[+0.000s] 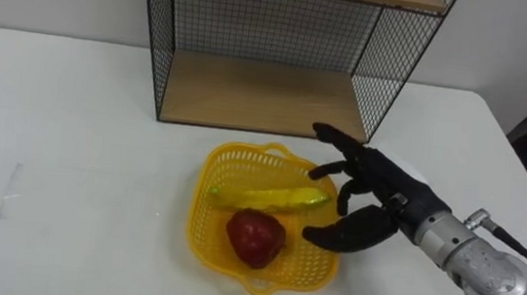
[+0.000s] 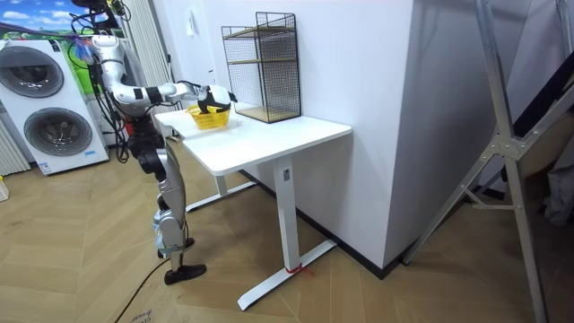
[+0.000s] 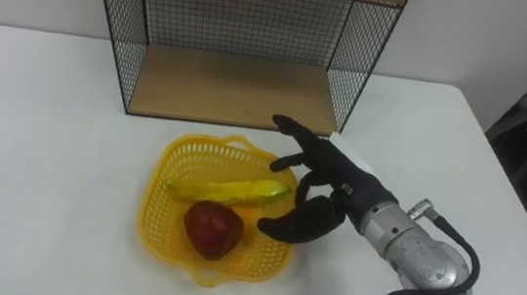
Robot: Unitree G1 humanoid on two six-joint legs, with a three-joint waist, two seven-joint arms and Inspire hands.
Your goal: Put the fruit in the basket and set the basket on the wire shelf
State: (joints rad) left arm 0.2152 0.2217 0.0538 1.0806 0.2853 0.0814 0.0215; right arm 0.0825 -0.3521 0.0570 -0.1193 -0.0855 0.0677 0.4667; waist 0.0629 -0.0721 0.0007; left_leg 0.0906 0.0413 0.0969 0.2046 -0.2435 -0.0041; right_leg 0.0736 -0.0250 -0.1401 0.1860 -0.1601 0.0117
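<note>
The right robot hand (image 1: 381,194) is hovering wide open at the basket (image 1: 200,212) rim, needing a firm, level pinch before lifting.

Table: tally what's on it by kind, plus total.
Basket: 1
Banana: 1
Red fruit: 1
Shelf: 1
Total: 4
</note>
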